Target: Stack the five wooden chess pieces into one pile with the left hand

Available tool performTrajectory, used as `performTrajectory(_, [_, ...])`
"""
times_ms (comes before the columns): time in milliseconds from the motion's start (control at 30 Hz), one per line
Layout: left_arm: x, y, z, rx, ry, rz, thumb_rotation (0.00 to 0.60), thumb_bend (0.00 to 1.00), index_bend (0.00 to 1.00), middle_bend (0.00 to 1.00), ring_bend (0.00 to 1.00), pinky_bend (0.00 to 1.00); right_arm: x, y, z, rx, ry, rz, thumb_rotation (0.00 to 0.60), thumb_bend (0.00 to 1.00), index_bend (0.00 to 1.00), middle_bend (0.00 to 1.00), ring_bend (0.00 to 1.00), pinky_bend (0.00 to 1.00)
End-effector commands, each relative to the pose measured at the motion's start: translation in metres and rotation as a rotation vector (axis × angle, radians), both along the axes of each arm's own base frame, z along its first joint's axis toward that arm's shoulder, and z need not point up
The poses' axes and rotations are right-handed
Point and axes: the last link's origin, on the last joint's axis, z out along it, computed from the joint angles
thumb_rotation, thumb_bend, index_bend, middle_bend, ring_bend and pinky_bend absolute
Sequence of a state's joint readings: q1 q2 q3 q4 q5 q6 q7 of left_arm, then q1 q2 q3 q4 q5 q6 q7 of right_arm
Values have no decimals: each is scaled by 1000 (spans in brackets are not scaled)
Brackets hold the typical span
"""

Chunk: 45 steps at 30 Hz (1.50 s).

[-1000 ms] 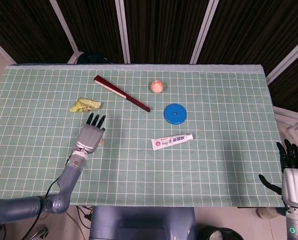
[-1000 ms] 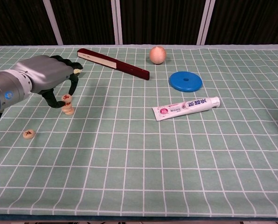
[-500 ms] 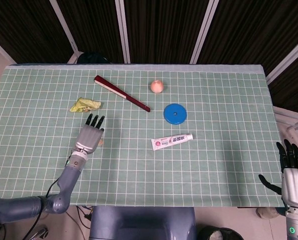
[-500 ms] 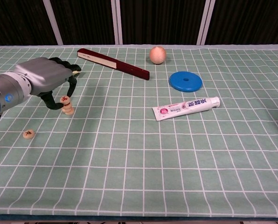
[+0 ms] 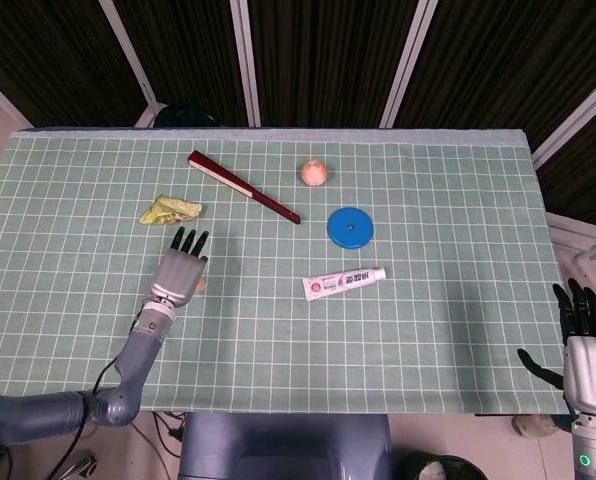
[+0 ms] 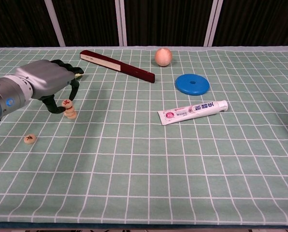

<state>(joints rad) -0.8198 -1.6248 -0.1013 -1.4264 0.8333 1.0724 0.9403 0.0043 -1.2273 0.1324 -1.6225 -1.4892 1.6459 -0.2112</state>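
The left hand (image 6: 50, 84) pinches the top piece (image 6: 66, 103) on the pile (image 6: 69, 111); a skewed release may topple it. Right hand (image 5: 586, 335) hangs open.

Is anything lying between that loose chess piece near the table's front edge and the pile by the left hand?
Nothing visible. In the chest view only bare green mat separates the loose chess piece from the pile, which the left hand hangs over.
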Motion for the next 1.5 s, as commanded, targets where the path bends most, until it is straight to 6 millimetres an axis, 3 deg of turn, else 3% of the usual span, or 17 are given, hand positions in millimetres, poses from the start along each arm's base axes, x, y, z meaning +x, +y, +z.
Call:
performTrajectory(33, [1, 0, -1, -1, 1, 0, 600, 309, 479, 0, 0, 0, 0, 0, 0, -1, 0, -1, 600, 233, 51, 13, 0, 0])
performTrajectory(1100, [2, -4, -3, 5, 16, -14, 600, 307, 438, 0, 0, 0, 0, 0, 1, -1, 4, -2, 600, 232, 51, 13, 0, 0])
performTrajectory(1333, [3, -6, 14, 36, -20, -29, 600, 307, 439, 0, 0, 0, 0, 0, 1, -4, 2, -2, 600, 232, 51, 13, 0, 0])
performTrajectory(1500, [-12, -17, 37, 71, -77, -19, 600, 307, 439, 0, 0, 0, 0, 0, 1, -6, 2, -1, 600, 232, 52, 13, 0, 0])
